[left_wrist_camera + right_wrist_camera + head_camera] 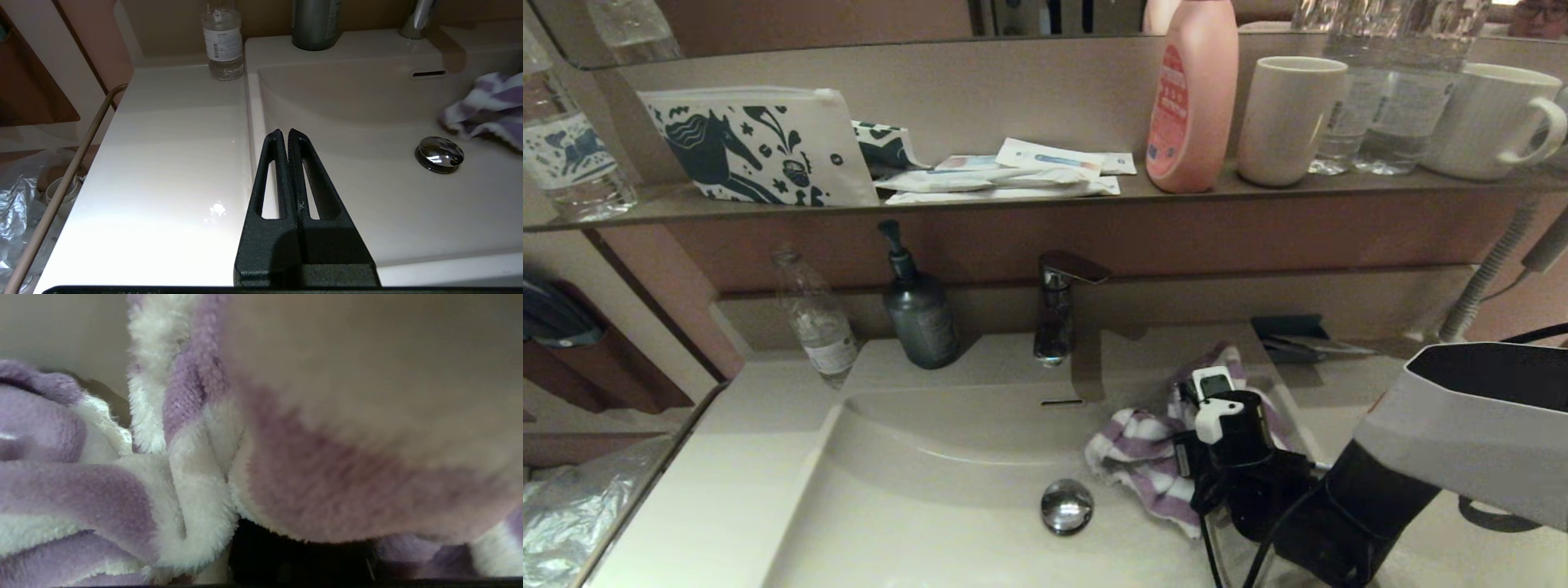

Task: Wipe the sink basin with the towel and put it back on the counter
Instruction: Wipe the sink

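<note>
The purple and white striped towel [1139, 457] [490, 106] lies bunched against the right inner wall of the sink basin [947, 490] [367, 196], just right of the chrome drain plug [1067, 506] [440, 154]. My right gripper [1217, 412] presses into the towel from above and is shut on it. In the right wrist view the towel [122, 490] fills the picture and hides the fingers. My left gripper [286, 132] is shut and empty, hovering over the basin's left rim beside the counter [163, 163] [727, 474]; it is out of the head view.
A faucet [1058, 310], a dark soap dispenser [920, 314] and a clear bottle [817, 322] stand behind the basin. The shelf above carries a horse-print pouch [760, 147], a pink bottle [1192, 98] and cups [1290, 118]. A rail [61, 188] runs along the counter's left edge.
</note>
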`<state>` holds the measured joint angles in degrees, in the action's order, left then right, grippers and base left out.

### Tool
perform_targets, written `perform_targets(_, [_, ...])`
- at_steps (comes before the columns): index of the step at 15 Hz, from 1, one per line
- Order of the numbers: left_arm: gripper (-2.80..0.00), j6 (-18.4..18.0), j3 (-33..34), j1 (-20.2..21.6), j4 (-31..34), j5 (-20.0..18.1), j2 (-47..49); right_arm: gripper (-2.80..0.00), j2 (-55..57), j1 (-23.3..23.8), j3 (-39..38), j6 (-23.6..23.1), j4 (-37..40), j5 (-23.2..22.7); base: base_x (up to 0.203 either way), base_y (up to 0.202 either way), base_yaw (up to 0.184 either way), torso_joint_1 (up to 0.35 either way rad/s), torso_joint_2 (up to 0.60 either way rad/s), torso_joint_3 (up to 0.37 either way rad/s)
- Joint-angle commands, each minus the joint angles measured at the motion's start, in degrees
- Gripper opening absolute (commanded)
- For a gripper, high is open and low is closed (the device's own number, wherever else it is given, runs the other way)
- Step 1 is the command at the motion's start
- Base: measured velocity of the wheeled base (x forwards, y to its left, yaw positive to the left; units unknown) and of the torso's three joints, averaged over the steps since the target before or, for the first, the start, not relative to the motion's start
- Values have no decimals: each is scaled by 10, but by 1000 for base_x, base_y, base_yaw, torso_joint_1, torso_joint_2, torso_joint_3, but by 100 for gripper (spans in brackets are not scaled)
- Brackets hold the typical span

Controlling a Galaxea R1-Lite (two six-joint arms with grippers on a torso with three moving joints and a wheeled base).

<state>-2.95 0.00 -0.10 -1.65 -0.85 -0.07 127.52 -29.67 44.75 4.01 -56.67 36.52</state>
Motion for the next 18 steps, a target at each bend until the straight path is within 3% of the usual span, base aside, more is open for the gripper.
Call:
perform_targets(1, [-280, 0, 0, 0, 0, 0, 1, -280, -21, 26, -30, 0, -23, 0, 0, 0, 0, 0, 0, 0])
perform_targets(6, [-280, 0, 0, 0, 0, 0, 1, -280, -60, 63, -71, 0, -42, -4, 0, 0, 0, 0, 0, 0])
perform_targets(13, [-280, 0, 0, 0, 0, 0, 1, -280, -180, 52, -146, 2, -38, -14, 0, 0, 0, 0, 0, 0])
perform_targets(18, [-280, 0, 0, 0, 0, 0, 1, -280, -343, 47, -175, 0, 51, -22, 0, 0, 0, 0, 0, 0])
